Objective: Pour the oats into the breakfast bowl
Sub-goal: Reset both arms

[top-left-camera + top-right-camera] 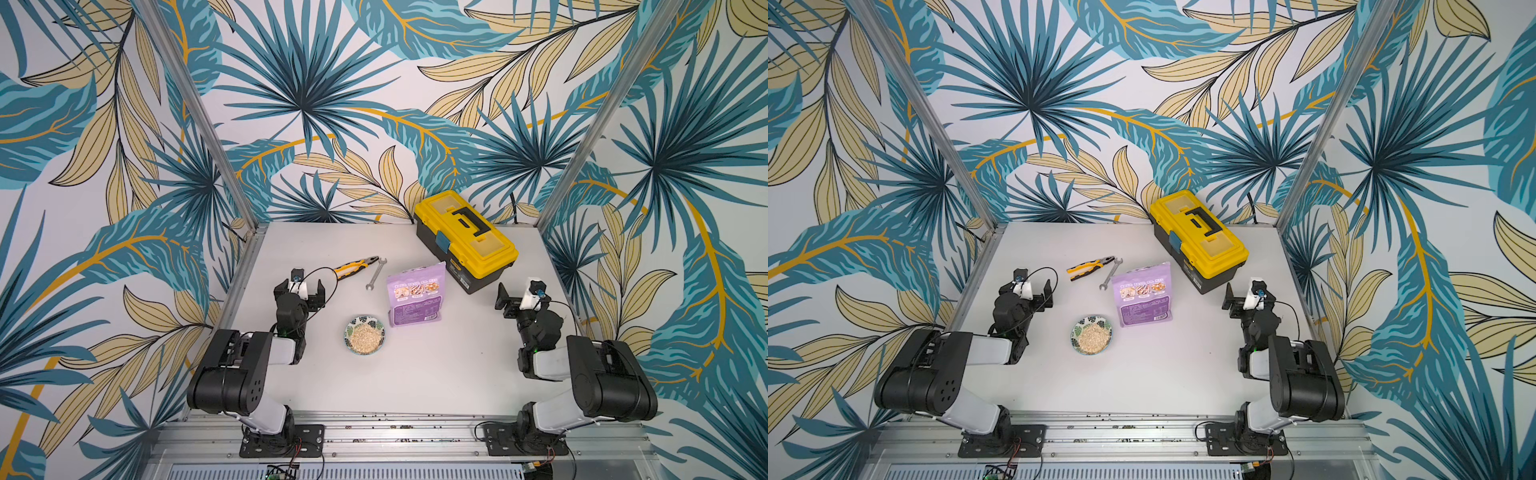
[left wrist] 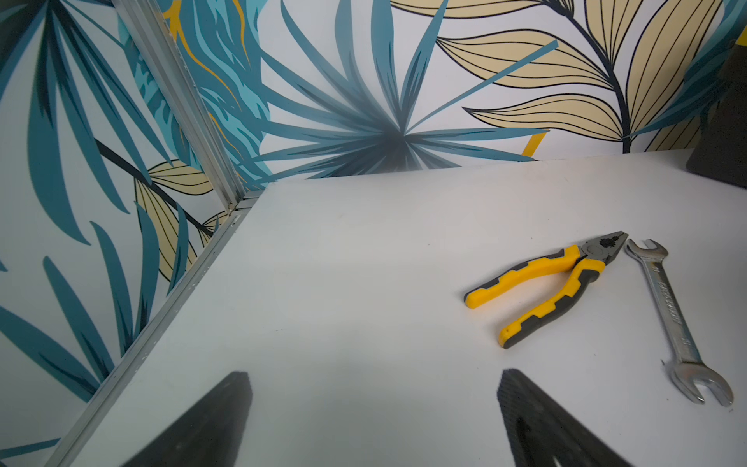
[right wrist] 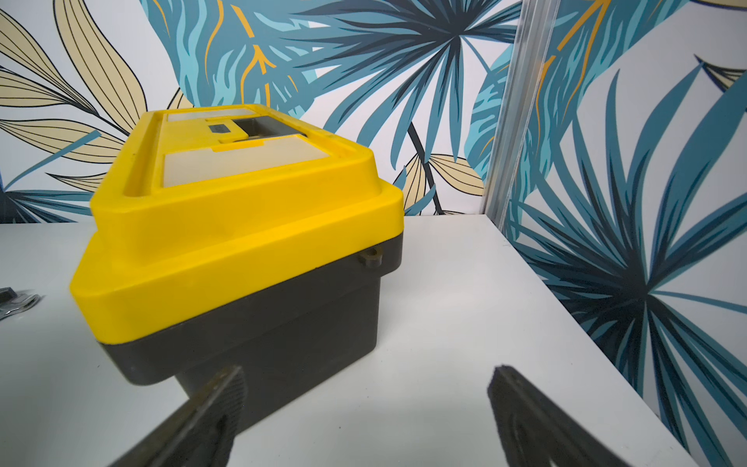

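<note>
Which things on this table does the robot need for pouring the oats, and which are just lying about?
Part of the job:
- oats, heaped in the bowl
- bowl
- purple pouch, standing beside the bowl

Just lying about:
- yellow toolbox
- pliers
- wrench

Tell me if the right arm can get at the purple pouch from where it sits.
Probably yes. The right hand is open and empty, with bare table between it and the upright pouch. The toolbox has a corner close beside that path, not across it.
</note>
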{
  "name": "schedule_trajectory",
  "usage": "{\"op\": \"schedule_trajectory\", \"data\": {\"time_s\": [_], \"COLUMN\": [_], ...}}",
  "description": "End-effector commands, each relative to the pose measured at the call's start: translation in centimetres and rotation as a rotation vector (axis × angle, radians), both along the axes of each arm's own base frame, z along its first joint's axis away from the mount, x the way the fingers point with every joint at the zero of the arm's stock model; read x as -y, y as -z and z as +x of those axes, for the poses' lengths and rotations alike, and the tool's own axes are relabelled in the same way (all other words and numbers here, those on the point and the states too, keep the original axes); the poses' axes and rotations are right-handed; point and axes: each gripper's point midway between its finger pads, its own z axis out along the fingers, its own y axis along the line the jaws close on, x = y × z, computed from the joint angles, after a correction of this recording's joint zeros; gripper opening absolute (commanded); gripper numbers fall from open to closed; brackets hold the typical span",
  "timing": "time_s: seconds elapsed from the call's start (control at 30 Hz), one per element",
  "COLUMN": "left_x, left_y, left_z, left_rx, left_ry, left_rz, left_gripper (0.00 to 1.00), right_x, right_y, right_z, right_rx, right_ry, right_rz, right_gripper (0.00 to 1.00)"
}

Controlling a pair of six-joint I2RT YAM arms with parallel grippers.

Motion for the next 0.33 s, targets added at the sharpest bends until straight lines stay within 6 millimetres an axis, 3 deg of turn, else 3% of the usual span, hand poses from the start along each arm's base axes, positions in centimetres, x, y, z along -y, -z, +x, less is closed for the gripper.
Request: {"op": "schedule_trajectory", "data": {"time_s": [0.0,0.3], "left_x": [-0.18,-0.14], "left_y": [0.52,0.52], "left_z": [-0.23,-0.22], "left_rx": [-0.012,-0.013], "left_ry": [0.0,0.003], "left_rz": [-0.006,-0.005], "left_gripper": [1.0,1.0], "right_x": [0.02,0.04], "right_y": [-0.03,0.01], "right_z": [-0.05,-0.05], "right_rx": [0.0,-0.001], "right_ry": [-0.004,-0.002], "right_rz": [0.008,0.008], "right_gripper": [0.99,0.99]}}
